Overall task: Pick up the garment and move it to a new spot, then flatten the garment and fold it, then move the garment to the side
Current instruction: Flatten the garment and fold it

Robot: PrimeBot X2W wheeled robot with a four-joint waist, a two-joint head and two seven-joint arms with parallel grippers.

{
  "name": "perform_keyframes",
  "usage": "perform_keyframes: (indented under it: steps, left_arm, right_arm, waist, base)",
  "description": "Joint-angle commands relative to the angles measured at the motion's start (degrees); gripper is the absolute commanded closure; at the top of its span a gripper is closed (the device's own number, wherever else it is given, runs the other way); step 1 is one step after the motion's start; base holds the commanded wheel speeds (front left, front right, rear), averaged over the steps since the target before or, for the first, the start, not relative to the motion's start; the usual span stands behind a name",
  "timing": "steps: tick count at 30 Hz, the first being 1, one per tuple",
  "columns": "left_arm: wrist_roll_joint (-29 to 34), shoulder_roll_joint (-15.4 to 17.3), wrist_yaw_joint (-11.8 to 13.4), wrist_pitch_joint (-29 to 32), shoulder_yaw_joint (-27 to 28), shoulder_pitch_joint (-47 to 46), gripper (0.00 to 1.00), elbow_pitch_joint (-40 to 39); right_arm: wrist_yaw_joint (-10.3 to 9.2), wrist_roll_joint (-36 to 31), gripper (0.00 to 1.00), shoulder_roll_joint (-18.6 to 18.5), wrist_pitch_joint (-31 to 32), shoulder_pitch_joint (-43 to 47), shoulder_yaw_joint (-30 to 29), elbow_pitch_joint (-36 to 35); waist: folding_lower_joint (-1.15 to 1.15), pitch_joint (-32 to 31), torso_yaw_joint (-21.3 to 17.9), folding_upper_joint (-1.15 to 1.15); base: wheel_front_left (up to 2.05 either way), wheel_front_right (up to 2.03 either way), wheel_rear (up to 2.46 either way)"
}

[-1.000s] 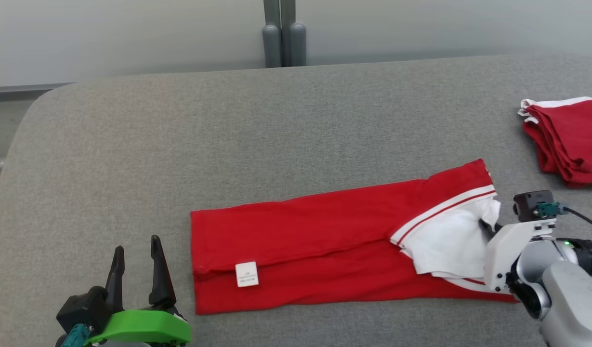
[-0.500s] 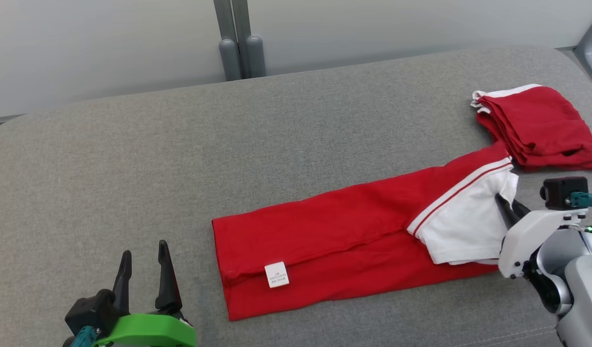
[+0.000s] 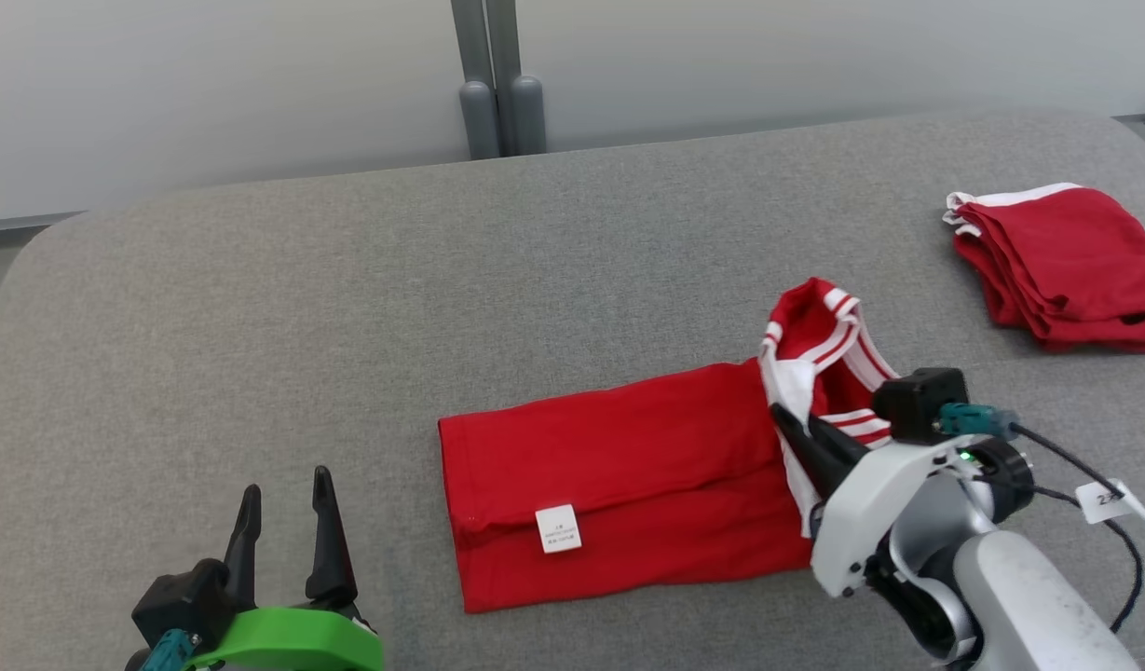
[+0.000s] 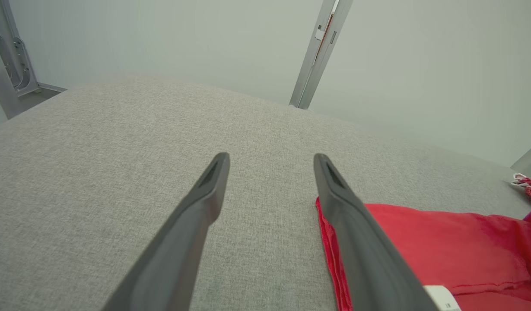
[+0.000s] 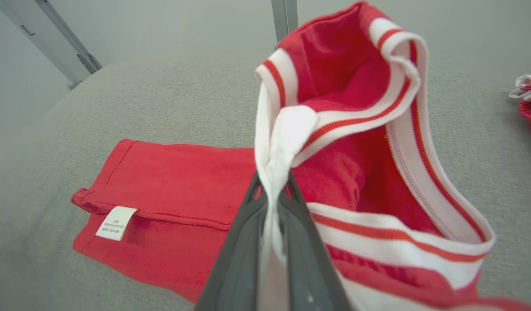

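Red garment (image 3: 628,475) lies flat on grey cushion (image 3: 348,308), collar end raised, clamped in right gripper (image 3: 784,417); body stretches out beyond its fingertips. Left gripper (image 3: 286,485) released, well apart. Folding step, probably. Next: carry collar over toward label (image 3: 558,528), lay flat.
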Motion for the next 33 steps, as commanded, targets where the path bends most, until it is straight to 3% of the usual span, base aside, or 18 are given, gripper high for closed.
perform_keyframes:
  steps: [1,7,14,32,33]
  left_arm:
    - [-0.1,0.3,0.1,-0.1,0.0,-0.2,0.00,0.0]
    - [-0.3,0.3,-0.2,-0.1,-0.2,-1.1,0.00,0.3]
    - [0.0,-0.3,-0.6,-0.1,-1.5,-2.4,0.00,1.0]
    - [0.0,-1.5,-1.4,-0.4,-3.3,-4.7,0.00,3.5]
    - [0.0,-1.6,-1.4,-0.4,-3.4,-4.7,0.00,3.7]
  right_arm:
    - [-0.01,0.7,1.00,1.0,0.4,0.7,1.2,-0.5]
    - [-0.01,1.3,1.00,6.0,-0.2,-1.7,5.8,1.4]
    - [0.00,2.2,1.00,10.0,-1.4,-6.9,11.3,9.5]
    - [0.00,11.8,1.00,11.5,-8.5,-17.8,22.9,29.3]
    - [0.00,12.2,0.88,11.5,-8.7,-18.3,23.5,30.0]
  waist:
    - [0.00,-0.1,0.9,0.00]
    - [0.00,0.0,2.7,0.00]
    - [0.00,0.2,5.3,0.00]
    - [0.00,0.3,10.6,0.00]
    - [0.00,0.1,10.7,0.00]
  base:
    - [0.00,0.00,0.00]
    - [0.00,0.00,0.00]
    - [0.00,0.00,0.00]
    - [0.00,0.00,0.00]
    - [0.00,0.00,0.00]
